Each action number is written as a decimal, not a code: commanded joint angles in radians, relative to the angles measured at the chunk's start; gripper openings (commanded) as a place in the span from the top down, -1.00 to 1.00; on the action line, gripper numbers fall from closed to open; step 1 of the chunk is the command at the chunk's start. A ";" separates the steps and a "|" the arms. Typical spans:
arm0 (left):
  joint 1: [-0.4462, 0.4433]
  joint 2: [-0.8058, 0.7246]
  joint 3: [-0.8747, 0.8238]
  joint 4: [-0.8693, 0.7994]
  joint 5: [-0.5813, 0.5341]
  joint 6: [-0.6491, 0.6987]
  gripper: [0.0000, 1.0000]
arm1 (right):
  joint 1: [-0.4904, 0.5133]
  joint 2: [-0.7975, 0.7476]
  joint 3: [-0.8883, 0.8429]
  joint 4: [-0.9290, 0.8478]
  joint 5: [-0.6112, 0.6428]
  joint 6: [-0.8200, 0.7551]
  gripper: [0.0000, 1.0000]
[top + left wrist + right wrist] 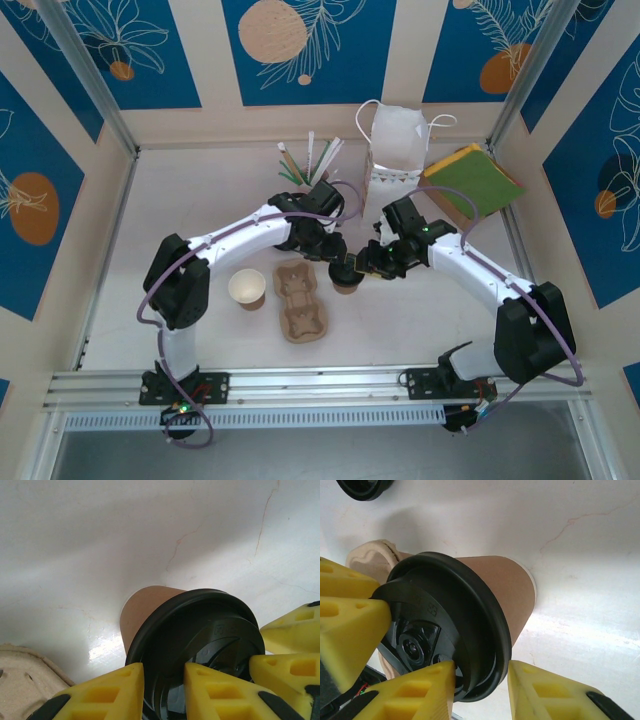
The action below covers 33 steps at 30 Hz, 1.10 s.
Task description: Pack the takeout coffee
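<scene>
Blue floral walls (300,40) enclose a white, perhaps marbled table (420,320) bearing takeout coffee (346,287).

Takeout coffee (346,286) hemmed by left claw (336,262), right claw (362,266) and tray (300,299); bare table (400,325) nearer.

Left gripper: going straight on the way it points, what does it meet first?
The black lid of the takeout coffee, whose rim already sits between the left gripper's fingertips; beyond the cup, probably the table.
</scene>
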 commanded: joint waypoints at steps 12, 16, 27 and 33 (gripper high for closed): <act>-0.009 0.017 -0.005 -0.045 -0.019 0.009 0.49 | -0.045 0.062 0.052 0.035 -0.056 -0.007 0.35; -0.012 0.018 -0.006 -0.045 -0.019 0.008 0.49 | -0.036 0.064 0.045 0.046 -0.069 -0.006 0.34; -0.020 0.028 -0.027 -0.044 -0.019 0.002 0.51 | -0.036 0.089 -0.018 0.044 -0.039 -0.001 0.49; -0.027 0.041 -0.079 -0.033 -0.015 -0.008 0.52 | -0.037 0.091 -0.082 0.049 -0.020 0.014 0.56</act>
